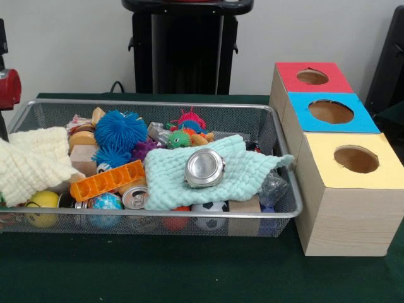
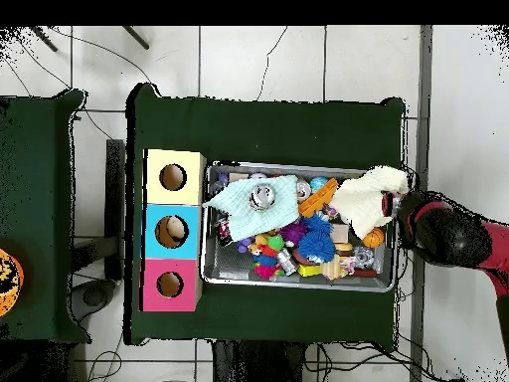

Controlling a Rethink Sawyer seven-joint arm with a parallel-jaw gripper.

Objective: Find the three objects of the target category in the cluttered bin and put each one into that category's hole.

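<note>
A wire mesh bin [image 1: 158,214] [image 2: 298,286] is packed with mixed objects. On top lies a teal knitted cloth [image 1: 246,173] [image 2: 234,199] with a round silver tin [image 1: 204,168] [image 2: 261,196] resting on it. A cream knitted cloth [image 1: 31,161] [image 2: 368,194] drapes over one end. Blue spiky balls [image 1: 120,129] [image 2: 318,227], an orange plastic tray [image 1: 107,180], a drink can [image 1: 134,197], a globe ball [image 1: 104,203], a yellow ball [image 1: 42,201] and a soccer ball [image 1: 209,208] show among the clutter. The red and black arm [image 1: 7,88] [image 2: 447,234] hangs just outside the cream-cloth end; its gripper is hidden.
Three wooden boxes with round holes stand in a row beside the bin's other end: yellow-topped [image 1: 379,177] [image 2: 154,164], blue-topped [image 1: 303,104] [image 2: 154,214], red-topped [image 1: 287,69] [image 2: 151,269]. Green cloth [image 1: 189,271] covers the table.
</note>
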